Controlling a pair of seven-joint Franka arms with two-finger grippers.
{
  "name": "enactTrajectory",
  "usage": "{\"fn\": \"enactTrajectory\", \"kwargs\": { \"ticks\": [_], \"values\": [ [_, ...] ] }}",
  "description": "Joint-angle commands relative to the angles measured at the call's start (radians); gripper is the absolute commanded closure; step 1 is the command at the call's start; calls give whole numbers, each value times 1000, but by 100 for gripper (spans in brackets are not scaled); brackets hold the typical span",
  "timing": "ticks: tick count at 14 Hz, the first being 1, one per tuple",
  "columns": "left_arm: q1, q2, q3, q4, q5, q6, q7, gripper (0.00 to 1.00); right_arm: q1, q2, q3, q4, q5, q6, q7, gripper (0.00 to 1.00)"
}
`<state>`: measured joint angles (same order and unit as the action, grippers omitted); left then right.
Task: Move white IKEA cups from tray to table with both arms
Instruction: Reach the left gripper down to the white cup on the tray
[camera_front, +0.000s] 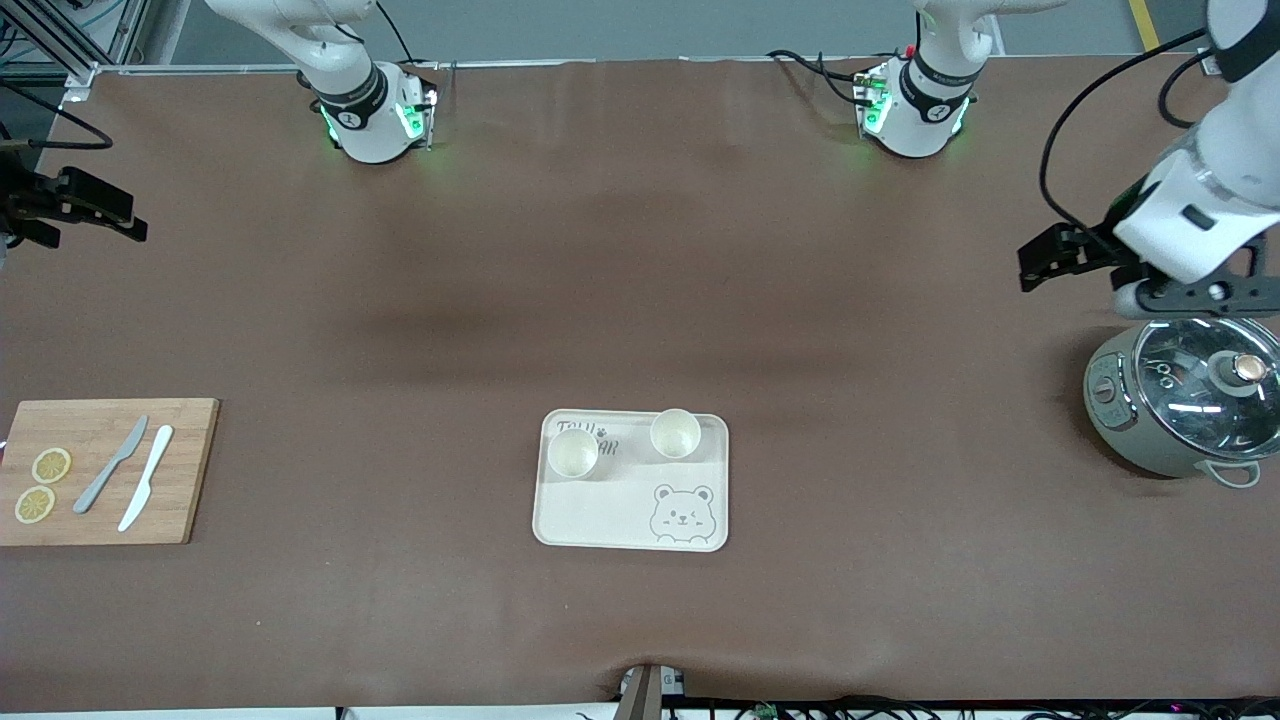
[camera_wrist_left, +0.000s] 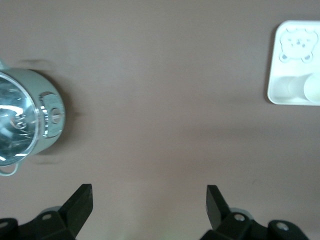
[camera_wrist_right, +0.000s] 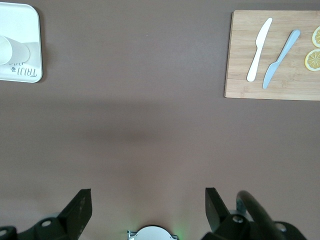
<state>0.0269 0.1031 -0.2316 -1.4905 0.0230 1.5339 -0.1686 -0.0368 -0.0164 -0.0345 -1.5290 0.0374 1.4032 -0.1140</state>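
Two white IKEA cups stand upright on the half of the cream bear-printed tray (camera_front: 600, 515) farther from the front camera. One cup (camera_front: 573, 453) is toward the right arm's end, the other (camera_front: 675, 433) toward the left arm's end. My left gripper (camera_front: 1035, 265) is open and empty, in the air over the table at the left arm's end, beside a grey cooker. My right gripper (camera_front: 135, 220) is open and empty, in the air at the right arm's end. The left wrist view shows its open gripper (camera_wrist_left: 149, 197), the tray (camera_wrist_left: 276, 75) and a cup (camera_wrist_left: 312, 87). The right wrist view shows its open gripper (camera_wrist_right: 147, 200), the tray (camera_wrist_right: 27, 30) and a cup (camera_wrist_right: 9, 50).
A grey cooker with a glass lid (camera_front: 1185, 400) stands at the left arm's end and shows in the left wrist view (camera_wrist_left: 25, 117). A wooden cutting board (camera_front: 100, 470) with two knives and two lemon slices lies at the right arm's end and shows in the right wrist view (camera_wrist_right: 272, 55).
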Motion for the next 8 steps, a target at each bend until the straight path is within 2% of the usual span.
{"fn": "enactTrajectory", "kwargs": {
  "ticks": [1, 3, 8],
  "values": [
    [-1, 41, -64, -13, 21, 44, -73, 0, -15, -11, 10, -10, -1, -1, 1, 0],
    [-7, 65, -125, -57, 23, 113, -171, 0, -15, -11, 10, -10, 1, -1, 1, 0],
    [-149, 154, -133, -96, 44, 212, -414, 0, -20, 3, 10, 19, 4, 11, -1, 0]
  ]
}}
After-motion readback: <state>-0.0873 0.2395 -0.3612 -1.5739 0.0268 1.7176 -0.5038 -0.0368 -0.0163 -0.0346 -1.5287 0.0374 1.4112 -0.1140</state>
